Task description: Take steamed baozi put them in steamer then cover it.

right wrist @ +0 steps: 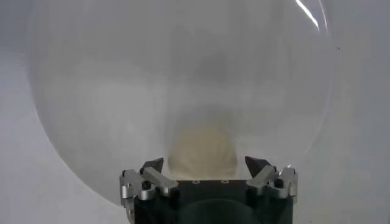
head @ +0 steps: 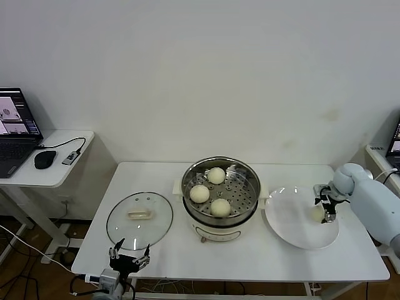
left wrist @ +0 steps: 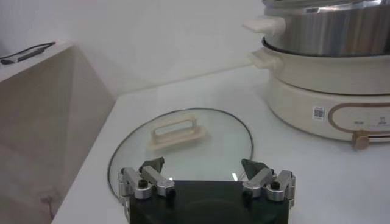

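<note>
The steamer stands at the table's middle on its cream base, with three baozi on its perforated tray. A fourth baozi lies on the white plate at the right. My right gripper hangs over this baozi with its fingers open on either side of it. In the right wrist view the baozi sits between the open fingertips of the gripper. The glass cover lies flat on the table left of the steamer. My left gripper is open and empty at the cover's near edge.
A side table at the far left holds a laptop, a mouse and a cable. The steamer's base stands beside the cover in the left wrist view. The wall is close behind the table.
</note>
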Motion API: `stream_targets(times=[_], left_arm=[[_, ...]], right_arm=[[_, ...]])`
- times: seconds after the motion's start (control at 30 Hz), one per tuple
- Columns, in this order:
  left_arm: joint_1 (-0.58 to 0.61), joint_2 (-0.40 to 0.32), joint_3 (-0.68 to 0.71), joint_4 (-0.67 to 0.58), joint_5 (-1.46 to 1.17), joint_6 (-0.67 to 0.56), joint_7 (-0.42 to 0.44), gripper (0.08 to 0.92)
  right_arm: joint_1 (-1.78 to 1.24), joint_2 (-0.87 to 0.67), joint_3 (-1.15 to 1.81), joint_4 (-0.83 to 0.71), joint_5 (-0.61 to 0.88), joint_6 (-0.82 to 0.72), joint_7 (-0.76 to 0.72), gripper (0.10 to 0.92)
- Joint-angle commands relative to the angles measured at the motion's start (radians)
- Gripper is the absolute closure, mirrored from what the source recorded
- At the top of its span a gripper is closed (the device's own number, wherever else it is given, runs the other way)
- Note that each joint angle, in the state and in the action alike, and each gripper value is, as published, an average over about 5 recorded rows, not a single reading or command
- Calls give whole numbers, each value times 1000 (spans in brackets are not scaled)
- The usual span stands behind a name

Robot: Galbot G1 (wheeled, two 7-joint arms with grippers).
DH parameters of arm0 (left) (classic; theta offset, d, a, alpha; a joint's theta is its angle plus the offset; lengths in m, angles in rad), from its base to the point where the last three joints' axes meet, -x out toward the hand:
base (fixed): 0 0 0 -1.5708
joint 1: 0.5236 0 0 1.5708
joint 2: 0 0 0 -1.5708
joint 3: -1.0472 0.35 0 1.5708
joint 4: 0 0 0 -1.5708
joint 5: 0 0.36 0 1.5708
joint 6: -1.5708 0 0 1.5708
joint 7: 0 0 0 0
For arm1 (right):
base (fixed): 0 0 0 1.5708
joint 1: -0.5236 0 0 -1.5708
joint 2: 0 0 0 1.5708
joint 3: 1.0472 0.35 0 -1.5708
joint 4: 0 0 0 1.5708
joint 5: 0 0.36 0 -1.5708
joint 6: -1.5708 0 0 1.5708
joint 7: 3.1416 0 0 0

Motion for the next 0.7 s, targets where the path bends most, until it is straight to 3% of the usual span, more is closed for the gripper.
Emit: stream_targets(times=[0.03,0.2,0.7], left_arm=[[-1,0,1,0,0,0,0,177],[-3,0,1,2,-1,1,0,177],[-17,11,-5,-7,34,8,-6,177]], right_arm=[[1,0,2,-7,0,-1,3,355],[13,-11,-1,7,41,-19,-14,387],[388,-140,-342,285,429,-204,-153,400]])
